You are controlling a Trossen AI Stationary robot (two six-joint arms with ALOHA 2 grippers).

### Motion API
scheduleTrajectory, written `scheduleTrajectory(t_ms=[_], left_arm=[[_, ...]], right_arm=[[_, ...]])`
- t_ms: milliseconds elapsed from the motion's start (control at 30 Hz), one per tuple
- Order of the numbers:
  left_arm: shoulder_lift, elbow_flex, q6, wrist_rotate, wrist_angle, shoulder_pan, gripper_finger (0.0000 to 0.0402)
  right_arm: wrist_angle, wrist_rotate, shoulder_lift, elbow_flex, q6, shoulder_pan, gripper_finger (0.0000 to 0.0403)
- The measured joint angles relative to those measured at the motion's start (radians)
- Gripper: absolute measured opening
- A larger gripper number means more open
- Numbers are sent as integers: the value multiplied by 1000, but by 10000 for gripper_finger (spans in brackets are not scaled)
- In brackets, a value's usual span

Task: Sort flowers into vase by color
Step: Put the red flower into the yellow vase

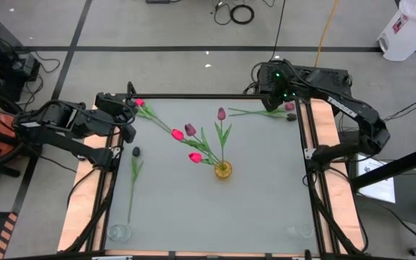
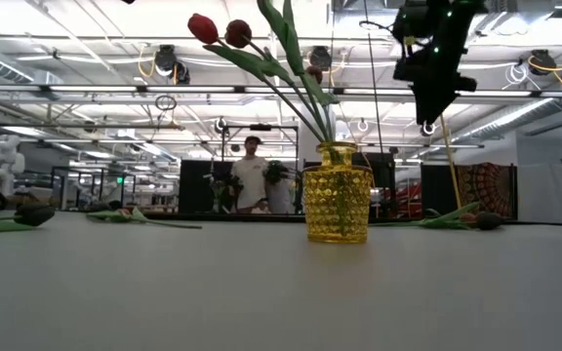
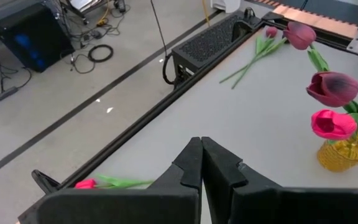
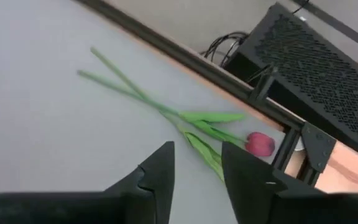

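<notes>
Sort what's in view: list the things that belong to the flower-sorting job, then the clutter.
Job:
yellow vase
tulips in the vase
loose tulips by the right gripper
pink tulip near the left gripper
dark tulip

Clutter:
coiled cable on the floor
white bin

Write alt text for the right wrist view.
The right end effector, fingers parted, hovers above tulips lying flat on the grey table: long green stems, leaves and one pink head near the table's black edge rail. A black perforated box sits beyond the rail.
</notes>
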Motion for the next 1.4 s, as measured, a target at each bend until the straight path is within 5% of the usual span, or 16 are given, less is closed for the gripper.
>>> scheduleTrajectory(t_ms=[567,1400], left_arm=[[0,0,-2,7,30,0,9],[0,0,-30,68,60,0,9]], right_arm=[[2,-81,215,0,-446,-29,178],[78,-69,457,0,-536,-26,178]])
